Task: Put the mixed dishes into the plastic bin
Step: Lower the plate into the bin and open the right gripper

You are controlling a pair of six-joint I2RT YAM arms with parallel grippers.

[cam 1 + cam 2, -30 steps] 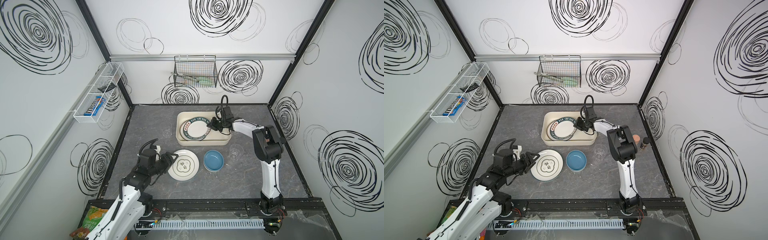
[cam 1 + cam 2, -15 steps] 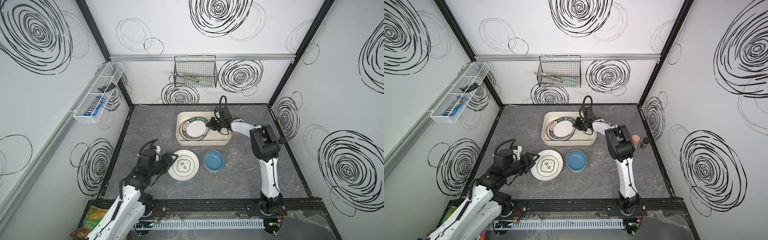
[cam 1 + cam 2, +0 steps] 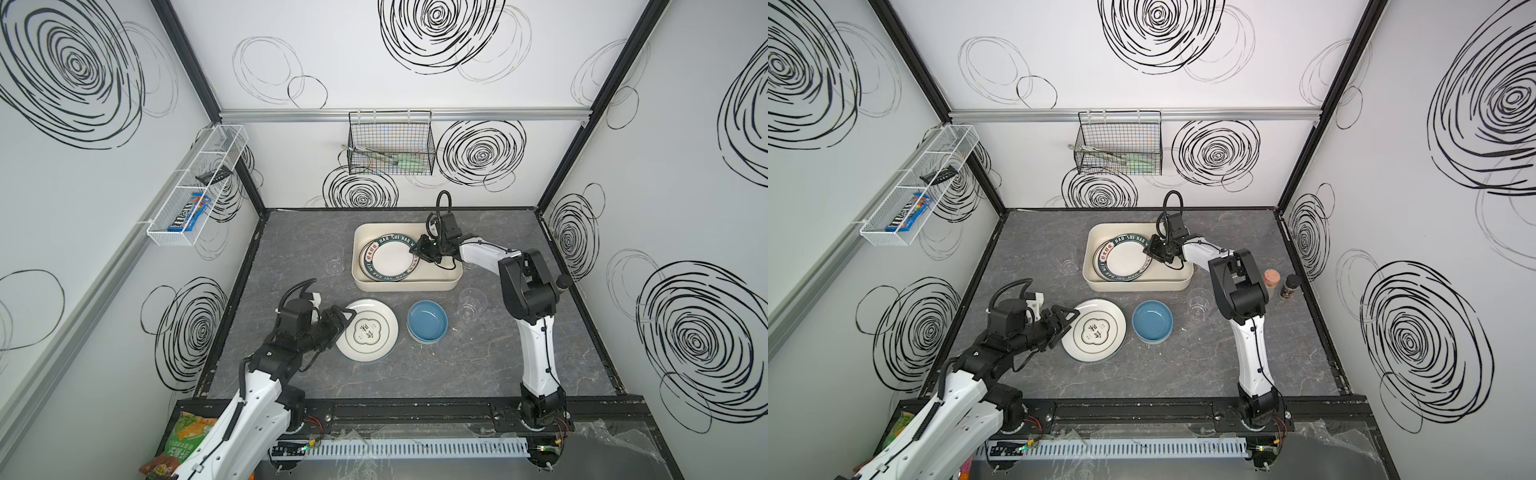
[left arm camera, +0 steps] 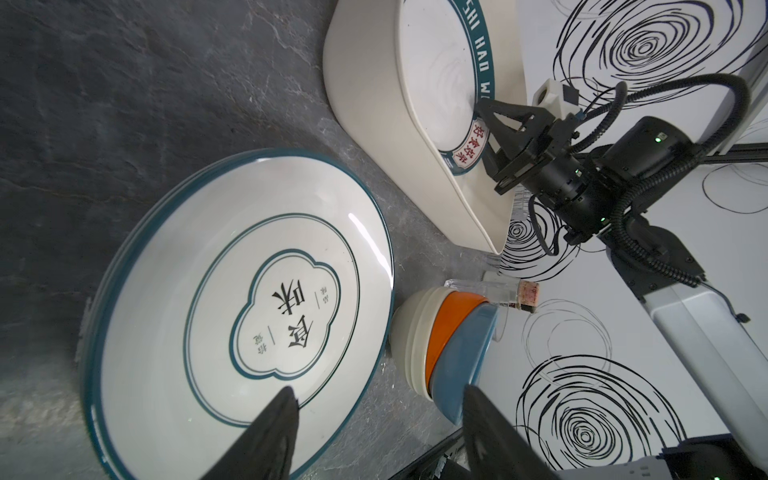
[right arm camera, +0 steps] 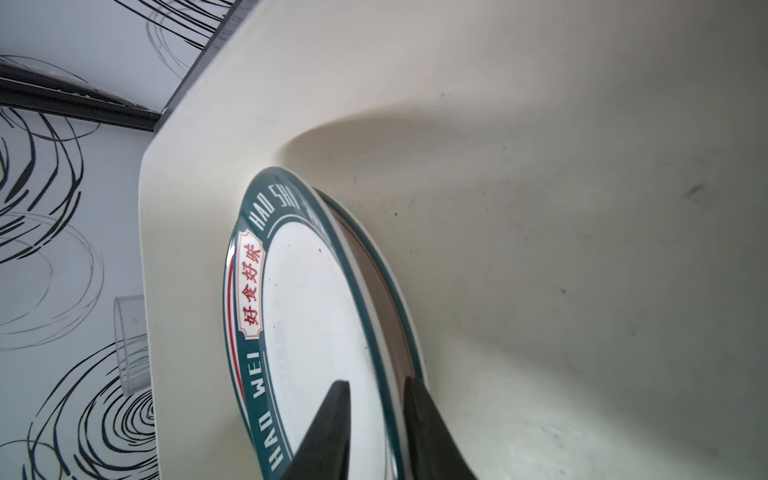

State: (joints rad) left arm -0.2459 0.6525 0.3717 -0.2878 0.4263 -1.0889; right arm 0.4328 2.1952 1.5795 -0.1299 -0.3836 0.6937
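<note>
The cream plastic bin (image 3: 415,286) stands at the back middle of the table. A white plate with a dark green lettered rim (image 3: 392,259) leans in it on another plate. My right gripper (image 3: 415,249) (image 5: 376,384) is at that plate's right rim, open, one finger on each side of the edge. On the table lie a white plate with dark characters (image 3: 368,330) and stacked blue, orange and cream bowls (image 4: 449,345). My left gripper (image 3: 338,320) (image 4: 378,411) is open at this plate's left edge, holding nothing. Two clear cups (image 3: 332,259) (image 3: 468,305) stand beside the bin.
A black wire basket (image 3: 390,143) hangs on the back wall and a white mesh rack (image 3: 195,183) on the left wall. Two small spice bottles (image 3: 1271,278) (image 3: 1289,286) stand by the right wall. A snack bag (image 3: 183,440) lies at the front left.
The right arm has shifted slightly left over the bin and its jaws have parted from the lettered plate's rim. The left arm has not moved.
</note>
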